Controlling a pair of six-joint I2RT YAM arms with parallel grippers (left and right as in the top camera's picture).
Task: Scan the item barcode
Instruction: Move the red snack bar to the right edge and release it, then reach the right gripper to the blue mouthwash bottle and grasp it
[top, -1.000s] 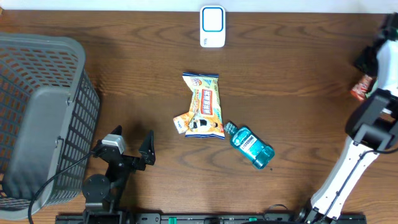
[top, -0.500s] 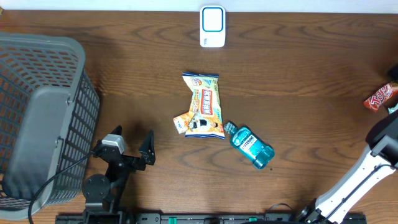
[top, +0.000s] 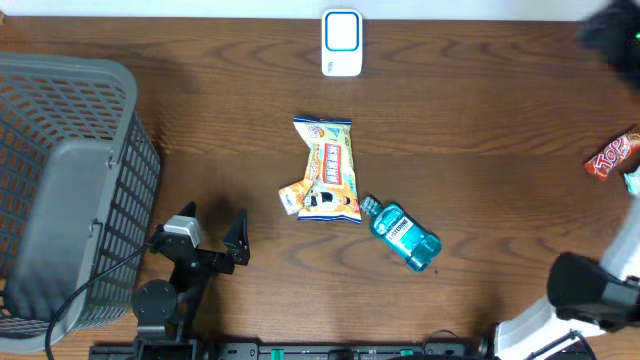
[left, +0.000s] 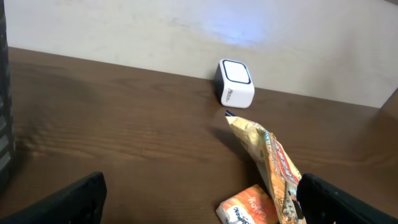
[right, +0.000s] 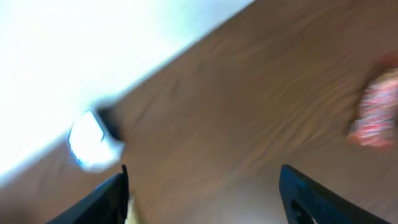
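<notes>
Your right gripper has swung away from the red packet, which lies at the right edge of the table, well apart from the scanner; both it and your left gripper stand wide, empty.

The overhead view looks straight down on the whole tabletop, while the left wrist view sits low and near it, facing the far wall, and the blurred, tilted right wrist view looks obliquely across it, all three sharing the white scanner.
</notes>
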